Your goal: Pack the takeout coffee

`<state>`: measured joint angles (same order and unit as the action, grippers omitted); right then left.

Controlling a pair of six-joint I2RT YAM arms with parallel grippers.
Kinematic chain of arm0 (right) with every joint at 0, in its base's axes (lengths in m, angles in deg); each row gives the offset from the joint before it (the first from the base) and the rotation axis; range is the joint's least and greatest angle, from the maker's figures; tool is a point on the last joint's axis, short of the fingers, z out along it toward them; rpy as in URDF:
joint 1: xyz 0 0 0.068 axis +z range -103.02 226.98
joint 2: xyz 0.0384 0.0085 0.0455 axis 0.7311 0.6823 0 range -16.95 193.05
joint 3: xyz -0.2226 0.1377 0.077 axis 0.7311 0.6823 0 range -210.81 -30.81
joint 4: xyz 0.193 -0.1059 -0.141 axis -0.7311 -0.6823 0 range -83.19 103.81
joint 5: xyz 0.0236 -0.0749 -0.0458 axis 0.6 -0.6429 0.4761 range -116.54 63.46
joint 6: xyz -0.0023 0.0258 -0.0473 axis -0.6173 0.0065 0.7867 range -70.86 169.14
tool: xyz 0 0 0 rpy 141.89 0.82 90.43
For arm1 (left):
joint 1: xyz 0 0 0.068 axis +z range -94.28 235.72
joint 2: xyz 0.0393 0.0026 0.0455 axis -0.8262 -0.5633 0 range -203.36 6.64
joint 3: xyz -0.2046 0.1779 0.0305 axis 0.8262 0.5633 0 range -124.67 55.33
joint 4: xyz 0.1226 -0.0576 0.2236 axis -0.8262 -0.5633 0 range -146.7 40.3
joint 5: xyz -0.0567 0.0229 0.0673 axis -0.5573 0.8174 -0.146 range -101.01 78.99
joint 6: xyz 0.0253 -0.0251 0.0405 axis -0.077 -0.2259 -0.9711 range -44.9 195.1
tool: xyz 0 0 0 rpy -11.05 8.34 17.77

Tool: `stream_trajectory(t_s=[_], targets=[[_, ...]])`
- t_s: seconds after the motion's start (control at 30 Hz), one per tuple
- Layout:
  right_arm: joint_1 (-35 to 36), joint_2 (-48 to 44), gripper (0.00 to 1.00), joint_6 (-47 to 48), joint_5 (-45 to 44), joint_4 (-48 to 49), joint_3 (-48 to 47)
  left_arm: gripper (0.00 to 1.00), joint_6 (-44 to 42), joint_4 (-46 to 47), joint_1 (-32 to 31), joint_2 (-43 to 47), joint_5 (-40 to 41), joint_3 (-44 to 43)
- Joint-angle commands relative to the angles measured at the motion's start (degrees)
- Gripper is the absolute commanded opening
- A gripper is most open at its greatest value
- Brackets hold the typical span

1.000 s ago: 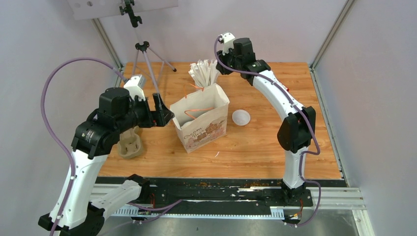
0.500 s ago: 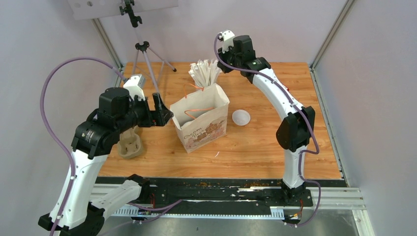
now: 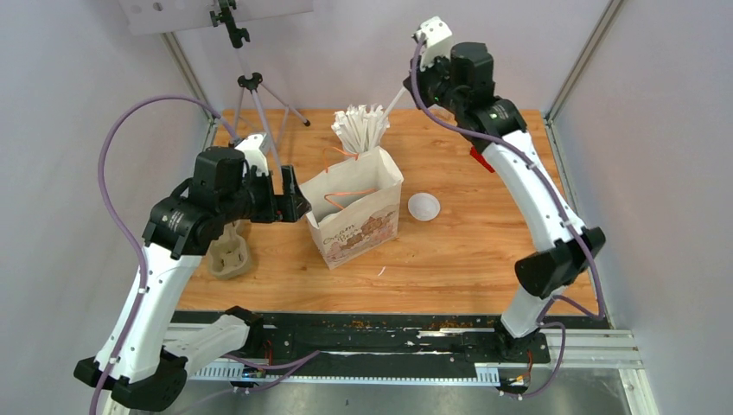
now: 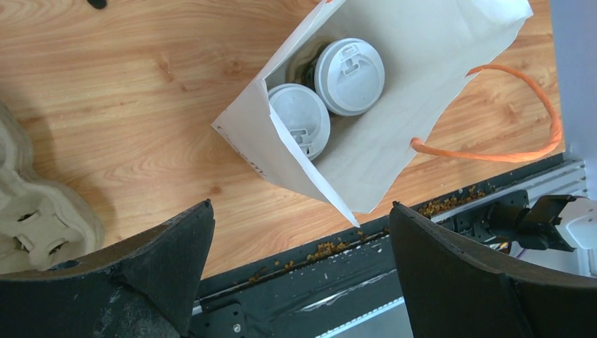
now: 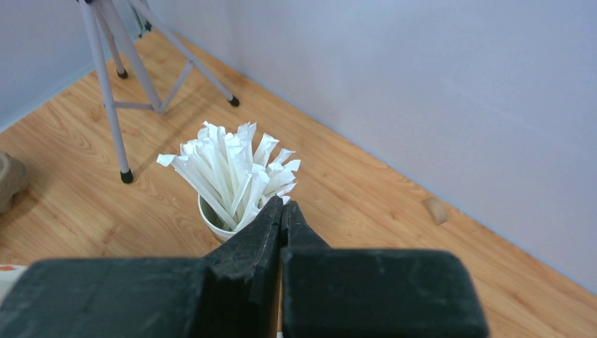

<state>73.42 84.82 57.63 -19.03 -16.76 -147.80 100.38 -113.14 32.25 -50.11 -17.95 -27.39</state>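
Observation:
Two takeout coffee cups stand side by side inside the white paper bag [image 4: 422,84]; only their white lids [image 4: 350,76] [image 4: 303,120] show in the left wrist view. In the top view the bag [image 3: 354,220] hides them. My left gripper [image 4: 301,205] hangs open above the bag's left edge [image 3: 290,203], holding nothing. My right gripper [image 3: 411,85] is raised at the back, above and right of the white cup of paper-wrapped sticks [image 3: 361,130]. Its jaws [image 5: 283,204] are pressed shut on one thin white stick [image 3: 393,102] that slants down toward the bundle [image 5: 229,176].
A beige pulp cup carrier [image 3: 229,255] [image 4: 35,218] lies left of the bag. A round white lid-like disc [image 3: 423,206] sits right of it. A tripod [image 3: 251,86] [image 5: 112,91] stands at the back left. The bag's orange handle [image 4: 521,134] droops outside.
My right gripper closed at the stick cup, then rose and swung right with a stick in its jaws. My left arm shifted slightly right, still open.

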Motion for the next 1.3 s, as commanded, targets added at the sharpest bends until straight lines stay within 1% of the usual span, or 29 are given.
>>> stream_trajectory(t_s=[0.0,0.13,0.43,0.53,0.63,0.7,0.93,1.1,1.27], targets=[[-0.16,-9.10,0.00,0.81,-3.81,2.07,1.78,1.00,-1.77,1.15,0.35,1.08,-0.47,0.17],[-0.10,-15.45,0.00,-0.05,-4.42,1.20,3.82,1.00,-2.11,1.77,0.33,1.57,0.90,0.39],[-0.09,-27.60,0.00,-4.41,-2.33,-7.48,7.00,1.00,-3.10,2.01,0.34,2.43,3.53,-0.01],[-0.09,-30.09,0.00,-7.76,0.49,-10.50,7.94,1.00,-3.22,2.17,0.35,2.32,3.73,-0.01],[-0.07,-32.48,0.00,-12.22,4.36,-11.51,9.75,1.00,-3.24,2.33,0.35,2.10,3.68,0.00],[-0.07,-33.92,0.00,-14.94,5.63,-11.53,11.84,1.00,-3.24,2.31,0.35,2.14,3.71,0.00],[-0.07,-35.94,0.00,-18.75,8.97,-9.88,17.11,1.00,-3.41,1.53,0.35,2.19,3.77,-0.16],[-0.02,-35.25,0.00,-20.73,10.92,-6.20,20.65,1.00,-3.15,1.48,0.35,2.52,4.03,-0.47],[0.38,-33.70,0.00,-23.37,12.77,-0.06,25.00,1.00,-3.15,1.24,0.35,2.83,4.45,-0.89]])
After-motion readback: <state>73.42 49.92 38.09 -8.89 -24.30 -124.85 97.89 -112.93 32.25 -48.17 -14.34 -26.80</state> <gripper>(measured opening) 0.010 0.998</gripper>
